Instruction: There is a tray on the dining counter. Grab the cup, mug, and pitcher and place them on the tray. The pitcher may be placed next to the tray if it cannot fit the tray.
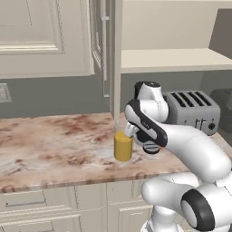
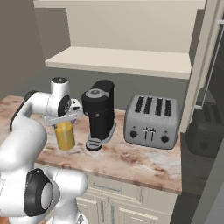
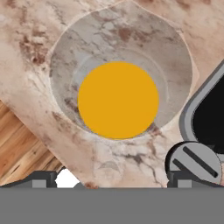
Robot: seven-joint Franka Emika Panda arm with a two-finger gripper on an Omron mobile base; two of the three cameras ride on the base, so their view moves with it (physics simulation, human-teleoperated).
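Orange-yellow liquid fills the clear glass pitcher (image 1: 123, 146), which stands upright on the marbled worktop (image 1: 54, 140) above cream drawers, near its front edge and just beside the black coffee machine (image 2: 99, 114); a silver four-slot toaster (image 2: 152, 122) sits further along the same surface. The gripper (image 2: 65, 119) hangs directly over the pitcher with the hand pointing straight down, and in the hand view the round mouth of the vessel and the disc of liquid lie almost centred below the camera, with the two dark fingertips (image 3: 40, 179) set wide apart at the bottom edge and nothing between them. The jaws are fully spread and hold nothing. The step in hand appears to be the approach to the pitcher, the first pick of the task as far as these views tell, with no grasp yet made. The next move likely calls for a straight descent so that the fingers straddle the glass wall or rim, then a firm squeeze; the coffee machine's drip base (image 3: 194, 162) sits close on one side, so clearance there looks tight.
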